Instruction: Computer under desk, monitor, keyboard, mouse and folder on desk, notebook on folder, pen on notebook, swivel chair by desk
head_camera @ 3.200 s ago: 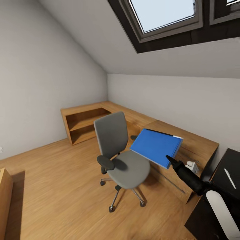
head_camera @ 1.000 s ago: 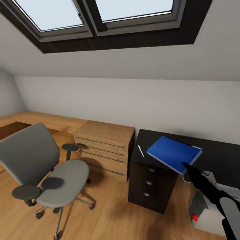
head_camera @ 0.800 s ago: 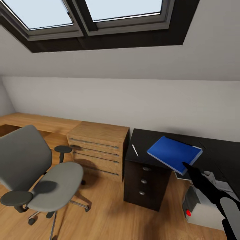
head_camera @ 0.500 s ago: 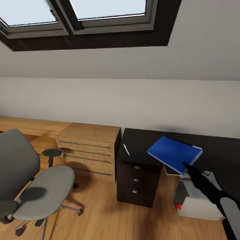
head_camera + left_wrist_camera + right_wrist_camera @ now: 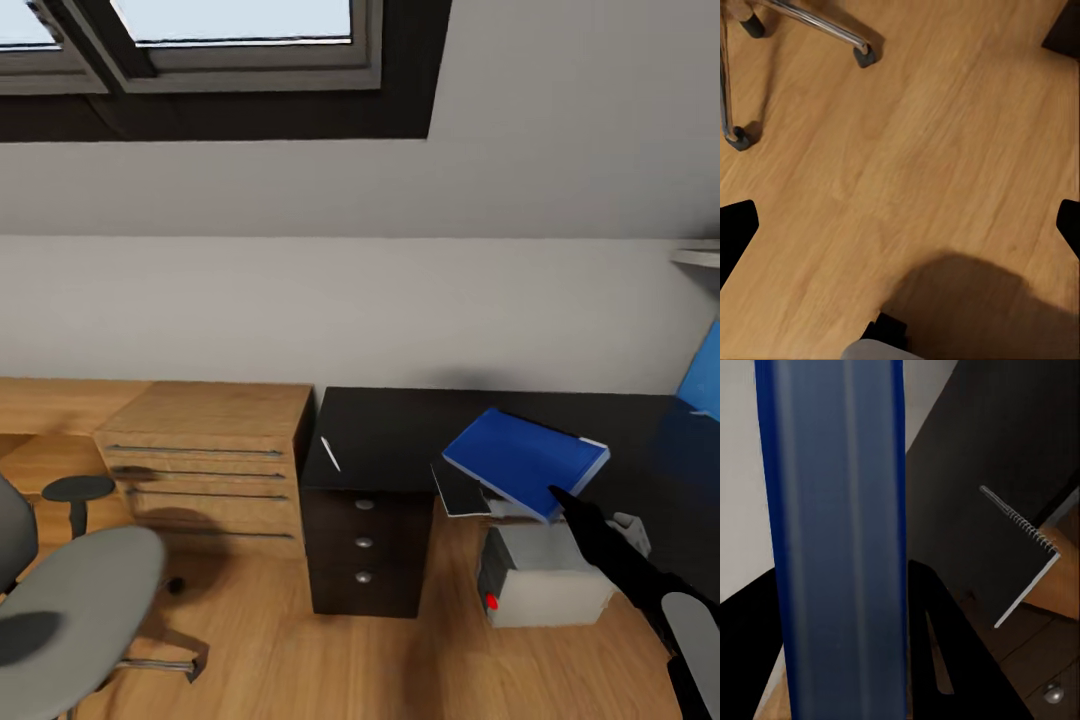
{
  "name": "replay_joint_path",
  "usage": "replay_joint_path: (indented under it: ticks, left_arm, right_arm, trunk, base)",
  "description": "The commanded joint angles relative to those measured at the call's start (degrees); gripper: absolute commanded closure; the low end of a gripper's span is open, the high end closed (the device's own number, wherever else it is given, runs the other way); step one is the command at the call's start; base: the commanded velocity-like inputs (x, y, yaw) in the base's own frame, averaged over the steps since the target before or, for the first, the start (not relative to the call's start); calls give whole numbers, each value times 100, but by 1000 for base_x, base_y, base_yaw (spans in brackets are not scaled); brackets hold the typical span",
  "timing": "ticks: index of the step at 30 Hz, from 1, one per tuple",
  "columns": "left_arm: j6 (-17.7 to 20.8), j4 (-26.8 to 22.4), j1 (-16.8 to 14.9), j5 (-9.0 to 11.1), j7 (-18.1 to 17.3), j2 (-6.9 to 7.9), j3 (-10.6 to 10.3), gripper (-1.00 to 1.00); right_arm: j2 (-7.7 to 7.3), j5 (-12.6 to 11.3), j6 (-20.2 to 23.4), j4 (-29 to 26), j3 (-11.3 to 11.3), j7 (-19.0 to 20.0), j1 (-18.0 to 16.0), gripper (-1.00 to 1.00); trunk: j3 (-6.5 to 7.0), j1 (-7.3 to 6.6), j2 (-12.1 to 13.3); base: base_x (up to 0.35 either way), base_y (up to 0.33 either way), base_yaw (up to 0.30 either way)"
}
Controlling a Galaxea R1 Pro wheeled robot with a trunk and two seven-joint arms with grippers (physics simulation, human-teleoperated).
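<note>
The right gripper [image 5: 557, 493] was clamped on the blue folder's [image 5: 524, 460] near edge, the folder tilted, stretching away from it above the black desk [image 5: 400, 435], whose top beyond lay open.

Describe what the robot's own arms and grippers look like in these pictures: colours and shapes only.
The right gripper is matte black and tapers to a slim point in the head view; behind it the arm carries a rounded white casing. In the left wrist view the left gripper shows as two flat black finger tips. No cables or markings are visible.
</note>
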Motion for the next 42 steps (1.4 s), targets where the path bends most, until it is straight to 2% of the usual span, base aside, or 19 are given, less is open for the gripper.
replay_joint_path:
  ticks: [1,9,20,29,32,34,36,42]
  left_arm:
    - [-21,-1,0,35,29,2,-23,-100]
    - [-21,-1,2,35,31,2,-23,-100]
    - [-21,0,4,35,41,10,-159,-100]
    - [-36,-1,-1,35,42,13,-173,-100]
    - [-38,-1,1,35,42,15,-173,-100]
    - [-39,-1,1,35,42,15,-173,-100]
    - [-39,0,3,35,42,12,-173,-100]
    - [-39,-1,3,35,42,9,-173,-100]
  right_arm:
    - [1,-22,32,1,-21,4,-6,100]
    - [-2,-24,32,1,-121,3,-6,100]
    - [0,-24,33,1,-129,12,-6,100]
    - [-4,-42,44,-4,-117,22,-6,100]
    - [-3,-163,48,9,-113,21,-6,100]
    - [-6,-354,51,55,-117,21,-6,100]
    - [-7,-444,51,70,-114,24,-6,100]
    - [-7,-501,46,79,-107,44,-6,100]
  trunk:
    - [-6,2,-4]
    - [-6,2,-4]
    - [-6,2,-4]
    - [-6,2,-4]
    - [-6,2,-4]
    - [-6,2,-4]
    - [-6,2,-4]
    - [-6,2,-4]
  base:
    - [77,-65,-300]
    - [18,-15,-300]
    - [1,0,-300]
    - [0,0,-252]
    - [0,0,-21]
    - [0,0,-6]
    - [0,0,-3]
    - [109,-53,-1]
